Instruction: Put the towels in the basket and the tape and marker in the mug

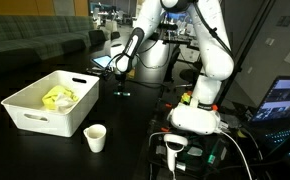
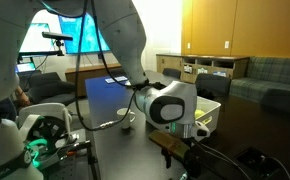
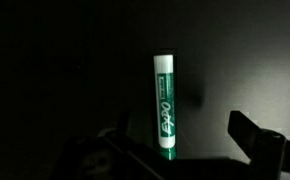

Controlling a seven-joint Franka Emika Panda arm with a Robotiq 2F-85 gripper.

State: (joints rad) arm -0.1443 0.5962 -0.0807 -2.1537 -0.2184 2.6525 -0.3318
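Note:
A green Expo marker [image 3: 165, 100] with a white end lies on the dark table, its near end below my fingers. My gripper [image 3: 175, 142] is open above that end, with a clear gap to the right finger. In an exterior view my gripper [image 1: 122, 84] hangs low over the table, right of the white basket [image 1: 30, 112]. A yellow towel [image 1: 58, 97] lies in the basket. The white mug [image 1: 95, 138] stands in front of the basket. The tape is not in view.
The robot base [image 1: 197, 110] and cables sit at the right of the table. A lit laptop screen [image 1: 285, 100] is at the far right. In an exterior view the basket [image 2: 211, 113] shows behind my wrist [image 2: 171, 104].

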